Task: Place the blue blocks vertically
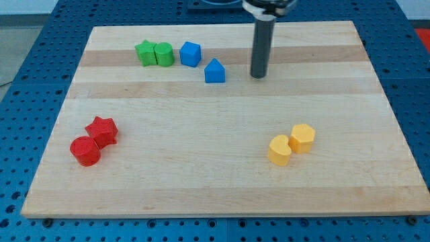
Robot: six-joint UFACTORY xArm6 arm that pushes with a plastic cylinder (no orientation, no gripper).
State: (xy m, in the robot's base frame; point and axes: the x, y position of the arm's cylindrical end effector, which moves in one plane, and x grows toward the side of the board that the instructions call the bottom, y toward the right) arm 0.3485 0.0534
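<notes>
a dark rod descends from the view's top onto a pale wooden board (222,181) set on a blue perforated table (27,60), my tip (259,75) resting on the surface near the board's far edge. the rod carries no gripper, so there is no jaw to open or close and nothing is held. my tip stands to the view's right of the blue house-shaped block (215,71), near it but apart, with bare wood between them. the second of the task's pieces, a blue cube-like block (191,54), sits up and to the view's left of the house-shaped one, the two close but not touching, on a diagonal rather than one straight above the other. just beside the cube-like block, to the view's left, a green rounded block (164,54) touches a green star-shaped block (146,52); whether the rounded green piece also touches the blue one is hard to tell at this angle. at the view's lower left a red star-shaped block (103,130) leans against a red cylinder (85,150). at the lower right a yellow hexagonal block (303,137) sits against a yellow rounded block (279,149), well apart from my tip and from both blue pieces.
</notes>
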